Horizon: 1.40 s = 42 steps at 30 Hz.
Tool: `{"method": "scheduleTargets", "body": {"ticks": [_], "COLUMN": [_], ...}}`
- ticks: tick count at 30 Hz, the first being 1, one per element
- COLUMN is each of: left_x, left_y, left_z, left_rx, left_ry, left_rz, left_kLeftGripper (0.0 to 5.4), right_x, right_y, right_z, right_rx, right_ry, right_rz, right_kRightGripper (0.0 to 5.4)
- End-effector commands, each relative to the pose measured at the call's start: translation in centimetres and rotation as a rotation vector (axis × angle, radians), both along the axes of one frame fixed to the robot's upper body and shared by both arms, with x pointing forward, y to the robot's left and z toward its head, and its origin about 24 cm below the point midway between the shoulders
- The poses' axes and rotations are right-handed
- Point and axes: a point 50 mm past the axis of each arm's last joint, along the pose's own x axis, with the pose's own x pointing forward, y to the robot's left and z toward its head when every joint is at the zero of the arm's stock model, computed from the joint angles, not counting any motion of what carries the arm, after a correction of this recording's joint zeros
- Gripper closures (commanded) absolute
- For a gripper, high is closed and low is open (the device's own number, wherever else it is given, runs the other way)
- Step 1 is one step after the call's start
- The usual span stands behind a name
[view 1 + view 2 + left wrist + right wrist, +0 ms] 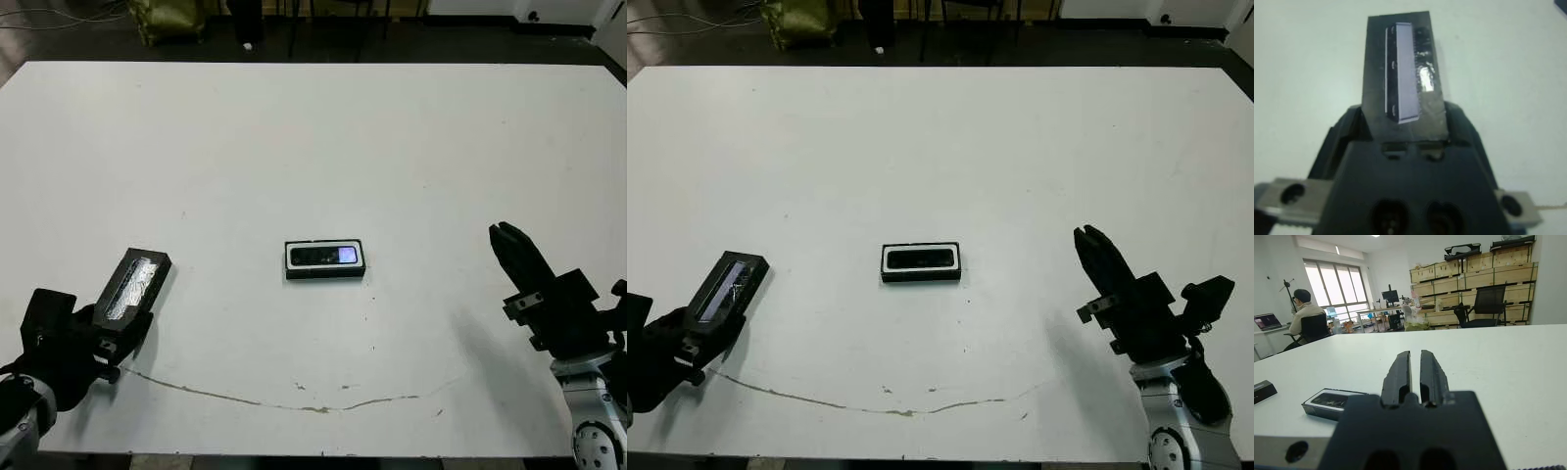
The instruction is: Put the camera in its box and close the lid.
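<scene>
Left gripper (116, 328) clamped on the lid (135, 285), which lies flat on the table's (313, 147) near left part; right gripper (509, 245) empty, fingers pressed nearly together, hovering at the right; camera (325, 257) lying inside the box (325, 260) at mid-table, well apart from both; person seated far beyond.
</scene>
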Motion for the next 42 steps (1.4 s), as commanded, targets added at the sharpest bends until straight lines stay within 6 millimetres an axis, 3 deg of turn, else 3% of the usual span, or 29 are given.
{"method": "scheduleTargets", "body": {"ticks": [1,11,14,19,26,32,42], "left_x": [-0.6,-0.1,0.9,2.9,6.3,9.1,12.1], "left_y": [0.3,-0.6,-0.8,-1.2,-3.3,-5.9,-8.9], "left_z": [-1.0,0.6,2.7,5.8,8.7,9.3,7.7], "left_rx": [-0.005,0.001,0.142,0.223,0.228,0.270,0.215], "left_ry": [0.072,-0.022,-0.114,-0.199,-0.288,-0.255,-0.180], "left_rz": [-0.017,-0.092,-0.150,-0.247,-0.495,-0.678,-0.863], "left_kLeftGripper": [3.06,3.06,3.06,3.06,3.06,3.06,3.07], "right_x": [-0.1,-0.1,-0.1,-0.3,-0.8,-1.0,-1.1], "right_y": [-0.2,-0.2,-0.1,0.0,0.4,0.6,0.9], "right_z": [-0.3,-0.5,-0.5,-0.7,-0.5,-0.5,-0.6], "right_rx": [-0.005,-0.006,-0.016,0.004,0.009,0.004,0.015], "right_ry": [0.032,0.034,0.041,0.051,0.069,0.065,0.093], "right_rz": [-0.012,-0.007,-0.013,-0.002,-0.009,-0.011,-0.012], "right_kRightGripper": [5.40,5.40,5.40,5.40,5.40,5.40,5.40]}}
